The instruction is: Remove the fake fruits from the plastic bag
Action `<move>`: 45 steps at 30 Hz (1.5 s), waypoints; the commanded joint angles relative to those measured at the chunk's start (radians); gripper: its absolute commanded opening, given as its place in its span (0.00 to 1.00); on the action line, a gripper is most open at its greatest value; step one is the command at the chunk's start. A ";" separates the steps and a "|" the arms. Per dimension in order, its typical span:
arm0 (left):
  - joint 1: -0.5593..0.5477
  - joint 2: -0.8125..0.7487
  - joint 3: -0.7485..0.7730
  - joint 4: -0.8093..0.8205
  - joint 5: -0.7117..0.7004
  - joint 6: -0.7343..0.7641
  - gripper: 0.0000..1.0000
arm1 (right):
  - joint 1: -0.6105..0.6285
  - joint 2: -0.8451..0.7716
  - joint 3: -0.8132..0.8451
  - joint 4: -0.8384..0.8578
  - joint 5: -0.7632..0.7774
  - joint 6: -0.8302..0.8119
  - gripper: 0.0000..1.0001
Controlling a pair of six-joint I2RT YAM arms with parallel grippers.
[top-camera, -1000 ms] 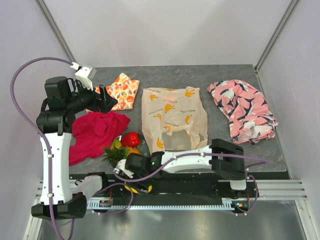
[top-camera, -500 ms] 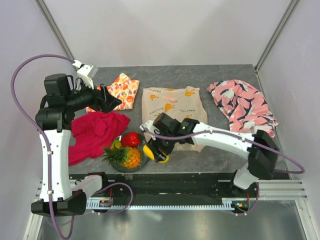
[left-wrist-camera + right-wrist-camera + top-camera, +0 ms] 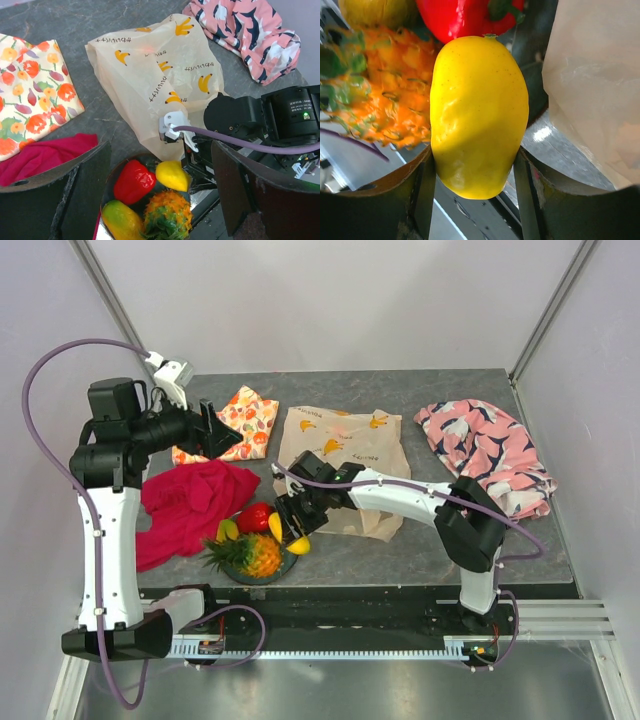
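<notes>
In the overhead view's upper left, the left gripper [image 3: 213,428] hangs raised, fingers apart and empty. Lower left of centre are three fake fruits: one pineapple [image 3: 258,556], one red pepper [image 3: 257,517] and one mango [image 3: 228,530] on a dark plate [image 3: 272,577]. A second mango [image 3: 477,115] is clamped in the right gripper [image 3: 287,533]. That arm reaches left over the one plastic bag [image 3: 345,455], flat at centre.

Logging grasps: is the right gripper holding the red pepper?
No, the right gripper is shut on a yellow mango; the red pepper lies beyond it.
</notes>
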 commanded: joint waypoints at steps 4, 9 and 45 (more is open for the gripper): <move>0.006 0.031 0.047 -0.028 0.012 -0.008 0.87 | -0.005 0.062 0.054 0.035 0.008 0.137 0.52; 0.004 0.050 0.063 -0.027 0.024 -0.008 0.87 | -0.004 0.067 0.038 0.023 0.017 0.155 0.73; -0.425 0.246 -0.098 -0.062 -0.072 0.073 0.87 | -0.153 -0.406 -0.234 -0.280 0.593 -0.741 0.98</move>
